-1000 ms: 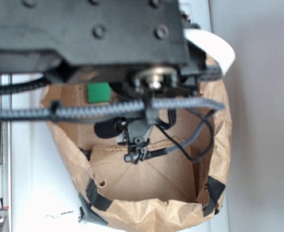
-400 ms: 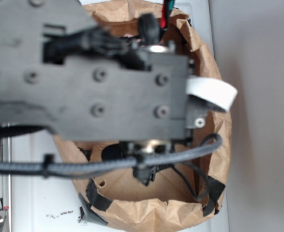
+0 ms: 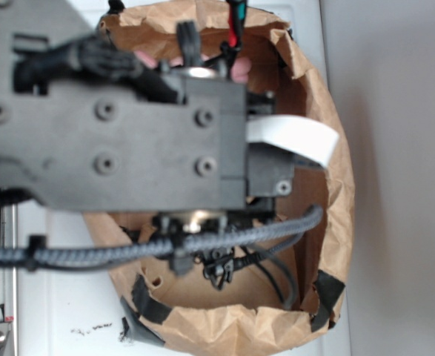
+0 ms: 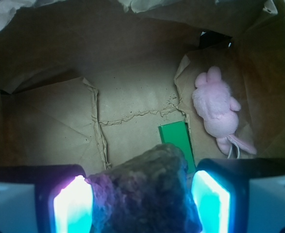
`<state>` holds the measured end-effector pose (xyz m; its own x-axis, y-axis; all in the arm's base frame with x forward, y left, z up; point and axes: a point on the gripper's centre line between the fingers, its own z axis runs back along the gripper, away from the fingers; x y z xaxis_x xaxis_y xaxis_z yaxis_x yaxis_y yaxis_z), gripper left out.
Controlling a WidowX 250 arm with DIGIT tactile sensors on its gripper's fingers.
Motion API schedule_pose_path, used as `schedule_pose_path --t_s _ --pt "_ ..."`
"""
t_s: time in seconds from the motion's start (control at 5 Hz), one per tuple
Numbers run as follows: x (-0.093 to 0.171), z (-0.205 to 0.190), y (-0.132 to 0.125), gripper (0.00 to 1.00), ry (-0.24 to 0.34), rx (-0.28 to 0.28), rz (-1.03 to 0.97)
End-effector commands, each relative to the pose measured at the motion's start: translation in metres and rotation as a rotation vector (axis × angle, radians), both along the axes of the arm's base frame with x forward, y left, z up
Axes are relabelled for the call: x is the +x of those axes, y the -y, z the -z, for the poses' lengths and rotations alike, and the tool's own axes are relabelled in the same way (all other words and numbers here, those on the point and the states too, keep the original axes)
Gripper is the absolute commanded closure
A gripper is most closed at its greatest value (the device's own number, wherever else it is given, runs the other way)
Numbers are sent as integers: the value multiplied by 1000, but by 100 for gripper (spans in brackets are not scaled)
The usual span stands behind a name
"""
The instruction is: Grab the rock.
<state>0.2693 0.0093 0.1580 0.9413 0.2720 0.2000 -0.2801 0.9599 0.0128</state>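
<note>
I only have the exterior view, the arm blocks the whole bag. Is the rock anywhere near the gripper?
Observer: Yes. On wrist, the rock sits right between the two lit fingers of the gripper.
Operator: Closed on it?
Observer: The pads flank it on both sides, close against it. Looks gripped, though I can't confirm firm contact.
Operator: What else is in the bag?
Observer: A green block lies flat on the bag floor beyond the rock, and a pink plush lies to the right of it against the paper wall.
Operator: Anything touching the rock?
Observer: The rock's top edge overlaps the green block in view; I can't tell if they touch.
</note>
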Motion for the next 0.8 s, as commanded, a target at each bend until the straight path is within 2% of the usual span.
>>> schedule_pose_path --t_s 0.0,0.6 --pt "9 -21 -2 100 80 -11 -13" --pt "13 -19 -1 100 87 -23 0"
